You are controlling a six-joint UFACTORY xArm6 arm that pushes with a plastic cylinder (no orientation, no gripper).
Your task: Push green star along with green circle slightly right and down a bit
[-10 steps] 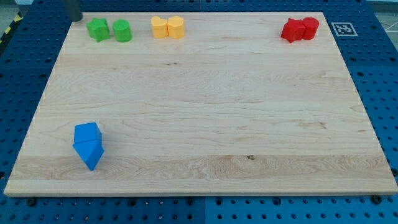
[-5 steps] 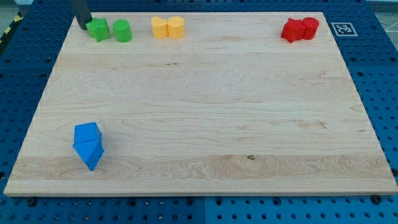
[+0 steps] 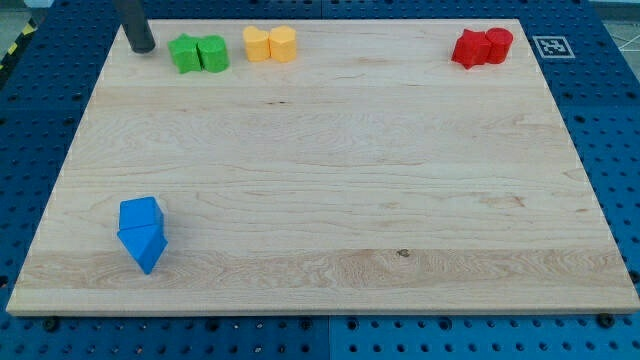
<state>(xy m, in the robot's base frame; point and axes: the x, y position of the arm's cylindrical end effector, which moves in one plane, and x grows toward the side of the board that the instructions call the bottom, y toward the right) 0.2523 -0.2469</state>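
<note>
The green star (image 3: pixel 184 53) and the green circle (image 3: pixel 213 53) sit side by side, touching, near the top left of the wooden board (image 3: pixel 320 200). The star is on the left, the circle on its right. My tip (image 3: pixel 140 47) stands on the board to the left of the star, with a small gap between them.
Two yellow blocks (image 3: pixel 270 44) stand just right of the green circle. Two red blocks (image 3: pixel 481 47) are at the top right. Two blue blocks (image 3: pixel 141 232) are at the bottom left. A marker tag (image 3: pixel 552 46) lies off the board's top right corner.
My tip came to the star's left side and pushed it right. The star and circle slid right and slightly down and now touch. The tip now stands a little apart.
</note>
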